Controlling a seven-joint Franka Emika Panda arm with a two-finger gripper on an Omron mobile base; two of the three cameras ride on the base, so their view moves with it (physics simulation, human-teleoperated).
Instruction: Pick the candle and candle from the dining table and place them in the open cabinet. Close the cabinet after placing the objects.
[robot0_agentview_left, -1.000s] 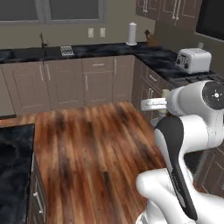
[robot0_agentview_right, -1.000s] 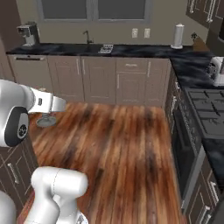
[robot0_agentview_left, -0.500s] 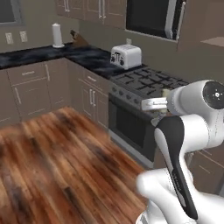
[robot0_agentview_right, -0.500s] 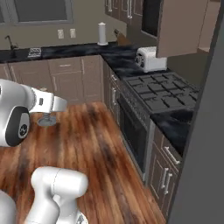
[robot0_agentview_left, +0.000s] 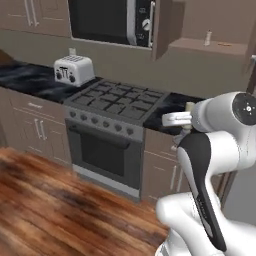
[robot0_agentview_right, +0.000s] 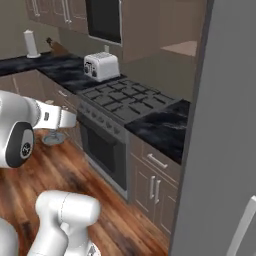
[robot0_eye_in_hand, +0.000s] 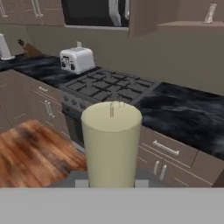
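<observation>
The gripper (robot0_eye_in_hand: 112, 186) is clamped on a cream candle (robot0_eye_in_hand: 112, 146), which stands upright between the jaws (wick up). In the left base view the candle (robot0_agentview_left: 189, 106) shows as a small cream stub at the hand. Beyond it lie the grey gas stove (robot0_agentview_left: 116, 98) and black countertop (robot0_eye_in_hand: 183, 114) — farther back, a white toaster (robot0_agentview_left: 73, 69), the black microwave (robot0_agentview_left: 111, 21), and the open cabinet (robot0_agentview_left: 200, 24), with small items on its shelf.

Cream candle (robot0_eye_in_hand: 111, 144); white toaster (robot0_agentview_left: 73, 69); grey stove (robot0_agentview_left: 116, 99); black white-veined counter (robot0_agentview_right: 162, 127); brown cabinet (robot0_agentview_left: 212, 22)
</observation>
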